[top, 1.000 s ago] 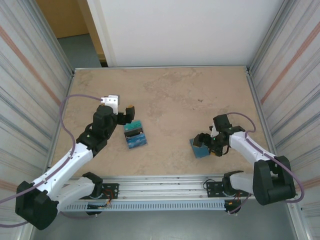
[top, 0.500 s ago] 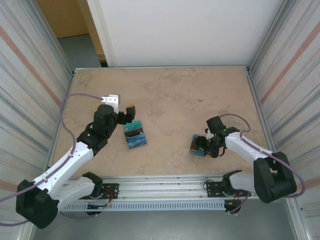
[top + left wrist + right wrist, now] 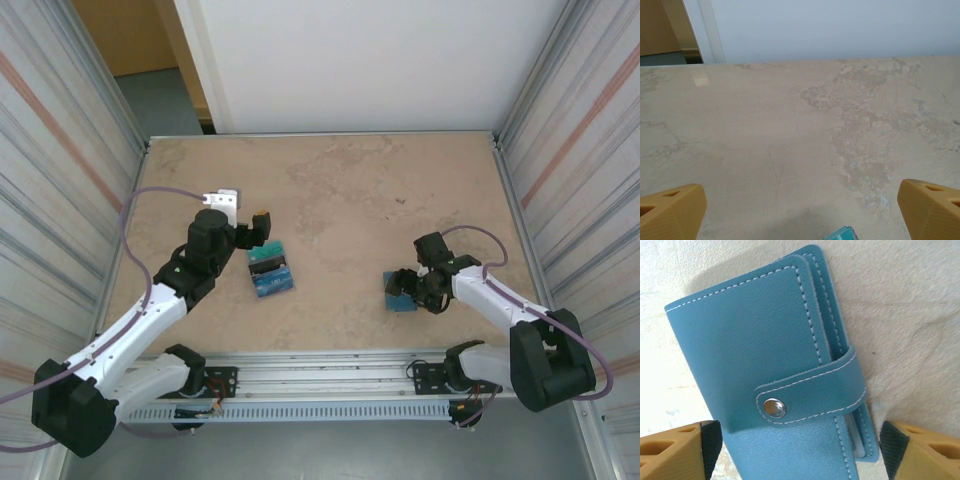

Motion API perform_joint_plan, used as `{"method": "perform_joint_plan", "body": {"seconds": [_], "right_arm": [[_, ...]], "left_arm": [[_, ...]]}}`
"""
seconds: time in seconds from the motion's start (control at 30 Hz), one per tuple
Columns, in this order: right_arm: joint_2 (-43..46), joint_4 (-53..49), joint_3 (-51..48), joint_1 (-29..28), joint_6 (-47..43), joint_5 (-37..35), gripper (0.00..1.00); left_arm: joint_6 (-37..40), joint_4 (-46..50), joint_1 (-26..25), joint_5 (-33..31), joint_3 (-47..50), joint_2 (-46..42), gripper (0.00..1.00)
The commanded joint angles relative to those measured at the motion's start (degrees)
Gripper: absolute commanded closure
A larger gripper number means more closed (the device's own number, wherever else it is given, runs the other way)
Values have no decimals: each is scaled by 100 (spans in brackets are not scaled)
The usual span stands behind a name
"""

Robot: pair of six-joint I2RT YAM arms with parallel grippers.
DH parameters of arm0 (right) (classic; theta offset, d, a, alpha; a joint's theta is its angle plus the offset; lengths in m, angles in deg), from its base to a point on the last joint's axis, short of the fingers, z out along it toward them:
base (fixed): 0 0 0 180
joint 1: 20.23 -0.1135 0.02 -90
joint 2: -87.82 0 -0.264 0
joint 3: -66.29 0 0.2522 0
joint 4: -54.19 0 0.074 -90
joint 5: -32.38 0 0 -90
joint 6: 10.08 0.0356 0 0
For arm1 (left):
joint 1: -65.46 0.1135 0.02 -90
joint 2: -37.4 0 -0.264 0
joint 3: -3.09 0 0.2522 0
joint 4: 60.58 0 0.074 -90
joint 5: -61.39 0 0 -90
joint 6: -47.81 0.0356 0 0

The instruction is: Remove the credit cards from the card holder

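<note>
Steel-blue with white stitching, the card holder (image 3: pixel 765 350) is being straddled by the right gripper (image 3: pixel 795 455) in the right wrist view. It is lying flat on the table (image 3: pixel 910 315), folded shut, and its closing tab (image 3: pixel 810 390) is being kept down by a silver snap (image 3: pixel 774 407). The jaws are being held spread, with one yellow finger and its black pad showing at each lower corner. The left pad (image 3: pixel 711 440) is sitting right at the holder's edge, and whether it is touching cannot be told. The right pad (image 3: pixel 888 445) is being kept just beside the opposite edge, with a sliver of table between them.

From the top external view, the holder is being seen near the front right of the beige marbled surface, under the right arm's fingers. The credit cards (image 3: pixel 271 271) are lying in a small group left of centre, well apart from the holder. Dark and teal ones are lying toward the back and a blue one nearer the front.

The left gripper (image 3: pixel 258 232) is being held just behind those cards with its jaws spread wide and nothing between them. In the left wrist view its yellow fingers (image 3: pixel 670 212) are showing at the two lower corners. Bare table is lying between them, and a teal card corner is peeking in at the bottom edge.
</note>
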Motion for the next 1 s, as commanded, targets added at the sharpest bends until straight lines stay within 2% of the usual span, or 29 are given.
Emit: {"method": "perform_joint_plan", "body": {"seconds": [0.0,0.03,0.07,0.23,0.73,0.9,0.97], "right_arm": [[69,-121,71,-28,-1,-191,9],[85,-154,109,-35,-50,-204,3],[83,-190,147,-46,-106,-230,1],[-20,-173,335,-186,-389,-155,1],[-1231,-350,814,-766,-496,-780,0],[-1387,-408,893,-1006,-485,-928,13],[-1378,-416,893,-1062,-481,-974,22]], "left_arm": [[-85,-4,-38,17,-205,31,1],[-88,-5,-38,18,-208,39,1],[-94,-11,-38,12,-196,39,1],[-107,-50,-37,44,-208,106,1],[-102,4,-38,14,-231,90,1],[-117,-5,-31,12,-244,95,1],[-130,2,-36,22,-262,101,1]]}}
